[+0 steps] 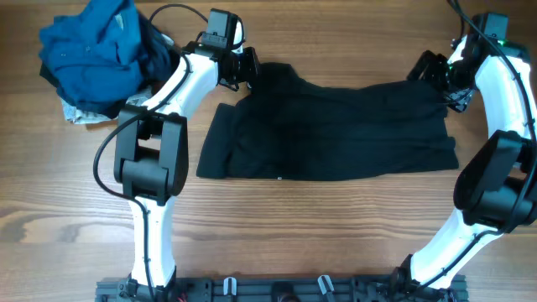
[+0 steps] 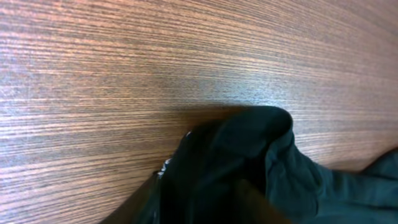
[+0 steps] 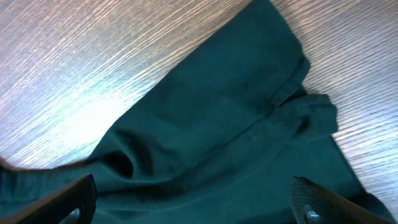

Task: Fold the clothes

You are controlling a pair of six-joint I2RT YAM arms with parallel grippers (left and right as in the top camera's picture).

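Black cloth garment (image 1: 327, 126), wide and roughly rectangular, lies spread across the middle of the brown wood-grain surface (image 1: 336, 226), its long edges running from 9 to 3 o'clock. It is mostly flat, with loose ridges toward its 12 o'clock edge, which looks like a layout meant for a first fold.

The left end effector (image 1: 247, 67) sits at the garment's 11 o'clock corner. From the left wrist, cloth (image 2: 249, 162) bunches up close to the lens and casts a shadow on the wood. The fingers are mostly hidden by fabric, but they seem drawn in on that corner, so I judge it to be pinching the garment. The right end effector (image 1: 432, 71) is at the 1 o'clock corner. In the right wrist view its fingertips (image 3: 311, 202) stand spread wide, with the hemmed corner (image 3: 249, 124) lying between and below them, nothing gripped. Matching corner holds would let both arms carry the far edge toward 6 o'clock together.

A crumpled heap of blue clothes (image 1: 96, 50) waits at 10 o'clock, well apart from the black piece, over a scrap of pale patterned fabric (image 1: 80, 113). A dark mounting rail (image 1: 277, 289) carries the arm bases at 6 o'clock; nothing of the room beyond the surface shows
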